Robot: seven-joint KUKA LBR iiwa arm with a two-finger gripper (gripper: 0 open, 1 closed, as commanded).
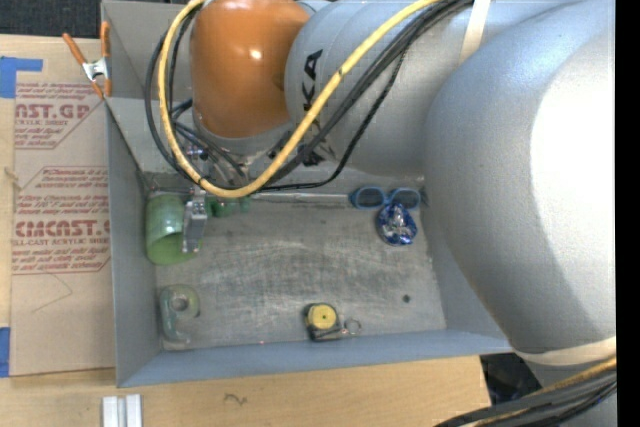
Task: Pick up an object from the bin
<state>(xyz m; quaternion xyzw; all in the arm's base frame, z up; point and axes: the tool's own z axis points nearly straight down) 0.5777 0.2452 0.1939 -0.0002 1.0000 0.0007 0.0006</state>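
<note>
the gripper (195, 220) sits low at the 9 o'clock side of the grey bin (125, 215), under the orange cover (245, 60) on the wrist of the arm (480, 115), which comes in from 3 o'clock. yellow and black cables (175, 45) loop round the cover and hang down over the gripper. whether the claw is wide or narrow cannot be told, and nothing can be seen held in it. the nearest thing is a pale green cup (163, 228) by the bin's 9 o'clock wall, just beside the gripper at the gripper's own 9 o'clock; whether they touch cannot be told. a small dark green piece (228, 206) lies just at the gripper's 2 o'clock. scissors (385, 198) with blue handles lie toward 3 o'clock, the blades pointing toward 9 o'clock, with a small blue object (397, 228) just beside the handles. a yellow tape measure (322, 318) lies near the 6 o'clock wall, and a clear greenish object (178, 307) rests in the 7 o'clock corner.
</note>
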